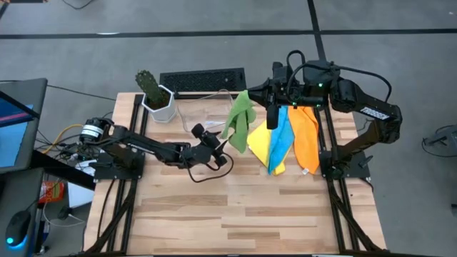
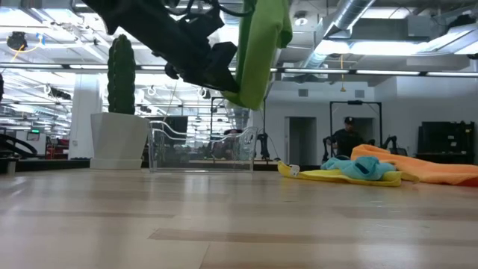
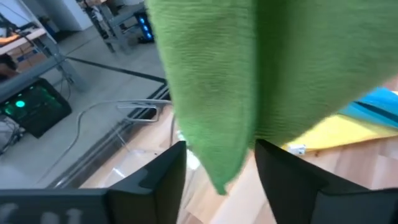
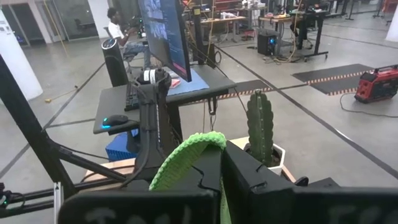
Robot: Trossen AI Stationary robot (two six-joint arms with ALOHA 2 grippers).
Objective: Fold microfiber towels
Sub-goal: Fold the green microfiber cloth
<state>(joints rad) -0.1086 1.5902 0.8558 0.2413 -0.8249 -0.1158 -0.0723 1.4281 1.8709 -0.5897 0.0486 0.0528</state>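
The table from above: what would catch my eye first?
A green towel hangs in the air near the table's far edge, pinched at its top by the right tool, with the left tool open around its lower edge. Beside it, yellow, light blue and orange towels lie heaped.

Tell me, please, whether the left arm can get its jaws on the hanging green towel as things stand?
Probably yes: the green towel hangs from the shut right gripper, its lower edge already dangling between the left gripper's open jaws, nothing between.
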